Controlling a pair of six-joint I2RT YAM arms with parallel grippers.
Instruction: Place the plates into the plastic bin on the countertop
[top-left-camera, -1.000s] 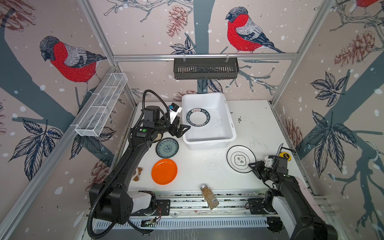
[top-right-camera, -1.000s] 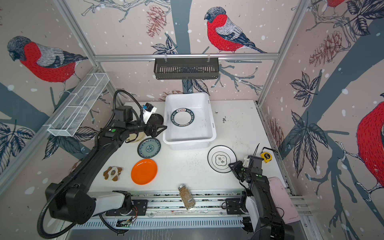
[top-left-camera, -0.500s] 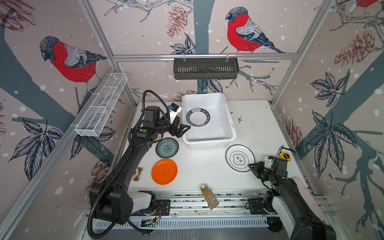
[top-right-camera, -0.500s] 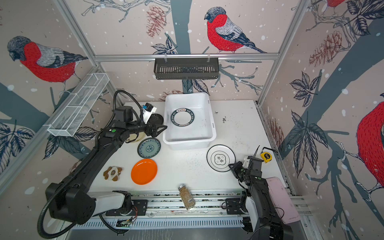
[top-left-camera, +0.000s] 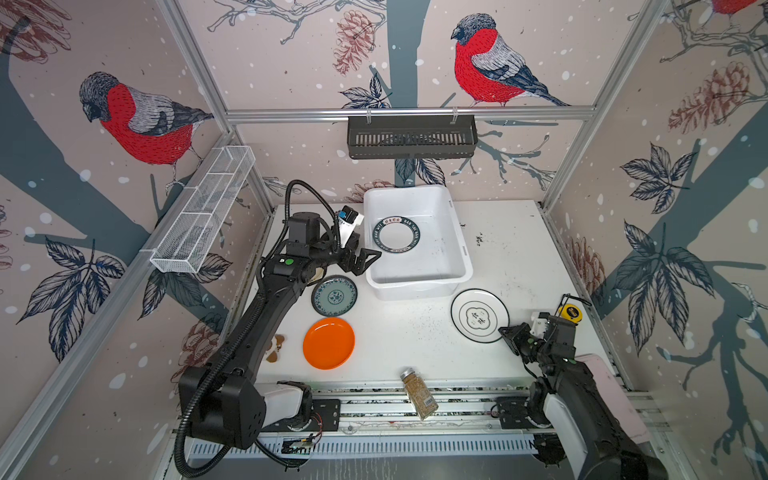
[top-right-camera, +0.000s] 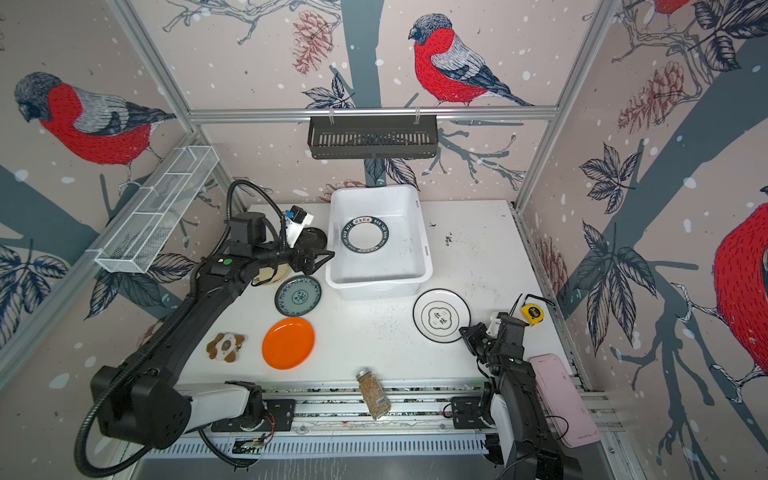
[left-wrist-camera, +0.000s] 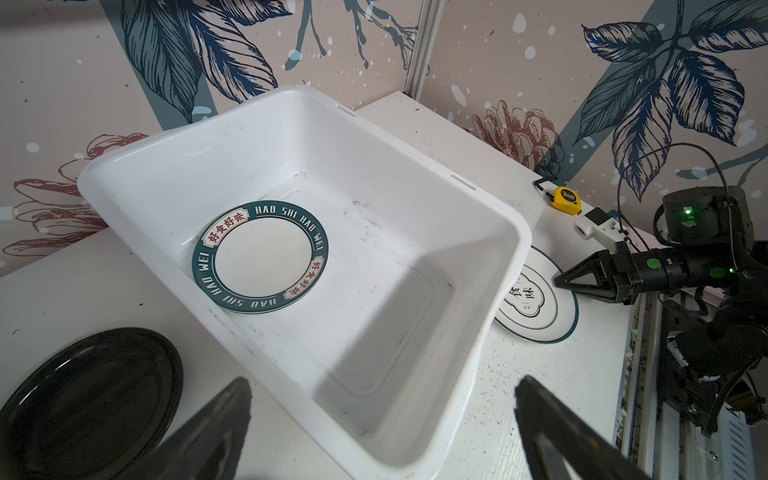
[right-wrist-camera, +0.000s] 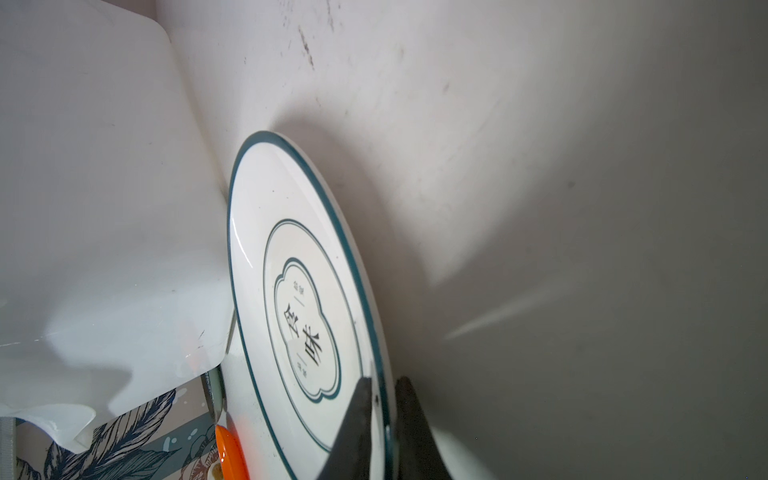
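Left jaws: stood wide apart, empty, beside plastic bin (top-left-camera: 417, 289) rim.
Right jaws: gripped emblem plate (right-wrist-camera: 291, 291) rim.
Cream plate (top-right-camera: 279, 275): lay mostly hidden under left arm (top-right-camera: 178, 326).

Cream plate (top-right-camera: 274, 277) mostly hidden under left arm (top-right-camera: 199, 299); black plate (left-wrist-camera: 83, 399) edge-cropped

Left arm (top-left-camera: 266, 320): matte black links, white shoulder housing (top-left-camera: 282, 401), round green sticker (top-left-camera: 289, 261), black corrugated cable hose (top-left-camera: 178, 451), white wrist camera block (top-left-camera: 345, 228) with blue tag.
Left pincer (top-left-camera: 365, 262): black triangular fingers (left-wrist-camera: 216, 428).
Right arm (top-left-camera: 582, 395): black links, white base cover (top-left-camera: 555, 415), green stickers, lit green lamp (left-wrist-camera: 688, 212).
Right pincer (left-wrist-camera: 559, 280): black, tapered.
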